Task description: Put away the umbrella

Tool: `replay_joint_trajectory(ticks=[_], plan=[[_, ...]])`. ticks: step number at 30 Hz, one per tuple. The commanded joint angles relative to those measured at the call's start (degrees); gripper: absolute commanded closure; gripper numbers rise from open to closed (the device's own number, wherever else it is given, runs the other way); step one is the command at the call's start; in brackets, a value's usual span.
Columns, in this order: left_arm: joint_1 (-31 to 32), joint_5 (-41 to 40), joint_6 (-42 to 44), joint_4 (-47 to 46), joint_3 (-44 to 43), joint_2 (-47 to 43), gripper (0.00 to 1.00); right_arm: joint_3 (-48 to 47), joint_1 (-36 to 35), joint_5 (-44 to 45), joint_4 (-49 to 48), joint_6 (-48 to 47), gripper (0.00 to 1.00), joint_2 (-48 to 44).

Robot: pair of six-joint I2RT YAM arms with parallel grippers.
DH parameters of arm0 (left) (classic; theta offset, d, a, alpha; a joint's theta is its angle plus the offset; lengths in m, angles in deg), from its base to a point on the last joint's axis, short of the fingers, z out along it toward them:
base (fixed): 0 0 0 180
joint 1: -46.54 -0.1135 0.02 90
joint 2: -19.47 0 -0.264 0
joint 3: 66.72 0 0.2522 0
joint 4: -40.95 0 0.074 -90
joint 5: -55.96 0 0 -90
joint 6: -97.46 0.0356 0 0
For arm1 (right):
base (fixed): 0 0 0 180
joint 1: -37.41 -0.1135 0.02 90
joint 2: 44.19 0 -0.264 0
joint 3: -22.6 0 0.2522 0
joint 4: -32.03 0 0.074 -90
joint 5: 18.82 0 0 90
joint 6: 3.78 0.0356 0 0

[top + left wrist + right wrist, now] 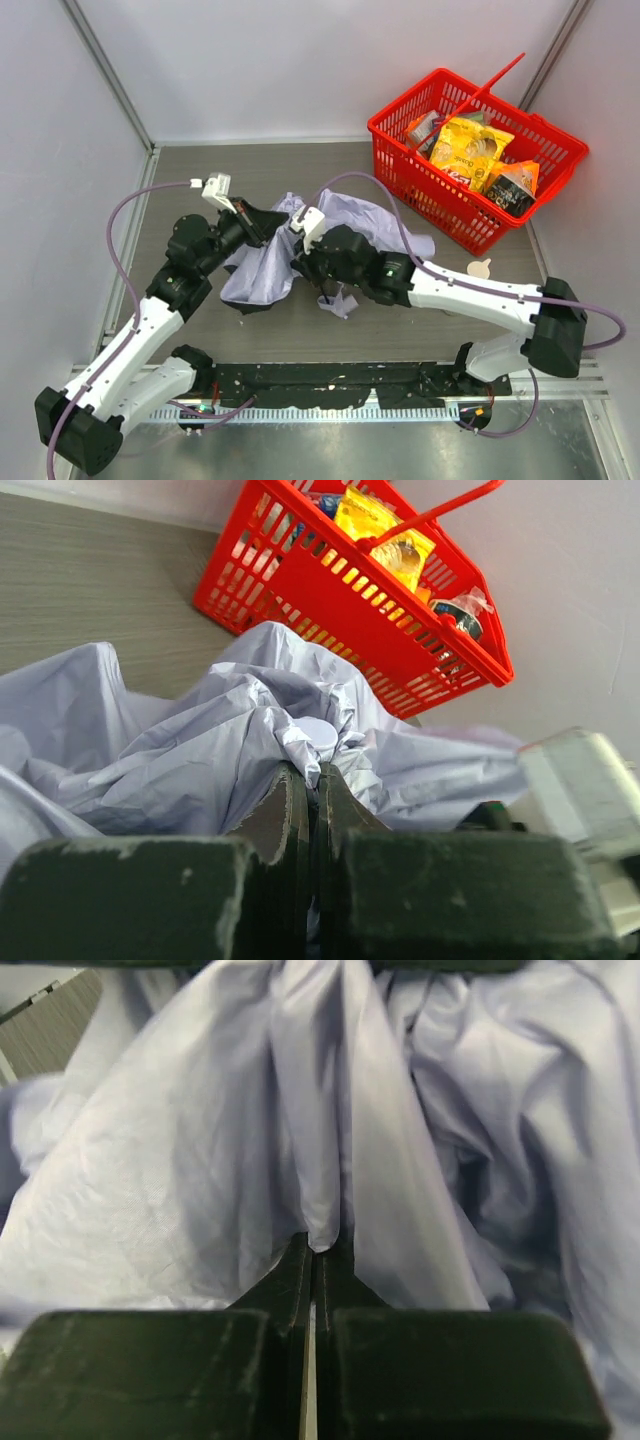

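Pale lavender fabric folding umbrella point(262, 270), crumpled between the arms; red plastic basket point(420, 178) at two o'clock. The left gripper point(310, 772) and right gripper point(318, 1245) pinch canopy folds, fully closed. Risk: opposed pulling may tear fabric.

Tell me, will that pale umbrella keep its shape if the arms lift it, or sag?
Probably sag: the umbrella fabric lies crumpled in loose folds. It looks thin and light, since the left tool and right tool each pinch just a fold. Its smooth sheen suggests it may slip.
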Motion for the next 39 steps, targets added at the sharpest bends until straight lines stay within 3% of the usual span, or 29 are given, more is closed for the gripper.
replay_joint_trajectory(ticks=[1,2,3,7,10,18,24,27,29,33,34,36,39], plan=[[-0.09,4.89,-1.64,-5.81,-2.82,-1.77,1.00,-5.13,0.49,-2.70,3.59,-0.39,0.98,2.69],[-0.09,4.97,-1.11,-4.84,-3.44,-1.86,1.00,-6.19,0.40,-2.00,6.15,-0.22,0.88,1.99],[-0.09,4.71,-0.50,-3.70,-4.05,-1.69,1.00,-6.72,0.40,-2.00,10.09,1.09,0.72,-0.20],[-0.09,0.50,1.09,-0.44,-4.59,-1.51,1.00,-8.05,0.31,-5.76,21.10,5.22,0.45,-10.37],[-0.26,-0.83,1.36,-1.23,-3.45,-1.16,1.00,-6.82,0.23,-5.43,24.79,7.16,0.38,-19.08],[-0.61,1.81,-0.05,2.02,-6.16,-0.63,1.00,-2.60,1.01,12.50,29.47,7.18,0.34,-30.53],[-1.32,5.05,-0.49,2.73,-6.34,-1.60,1.00,-1.54,2.07,16.98,31.04,3.49,0.47,-30.28],[-1.76,8.92,-2.50,-0.51,-5.03,-1.69,1.00,-0.41,2.86,20.06,31.32,2.16,0.48,-28.88],[-1.84,12.16,-3.82,-2.54,-3.89,-0.98,1.00,0.48,3.39,16.74,28.25,0.32,0.51,-27.74],[-1.84,16.82,-7.77,-7.19,-2.30,1.03,1.00,0.74,3.48,5.32,16.85,-1.89,0.78,-23.44],[-1.84,18.67,-8.48,-8.68,-2.13,1.91,1.00,0.57,3.48,2.95,15.07,-1.36,0.89,-22.20],[-1.76,21.83,-9.71,-10.97,-2.04,3.41,1.00,-1.53,3.57,-0.65,11.28,-0.57,0.99,-17.99],[-1.76,23.69,-10.33,-12.21,-1.69,4.29,1.00,-5.84,3.74,-5.77,8.56,0.31,0.99,-11.14]])
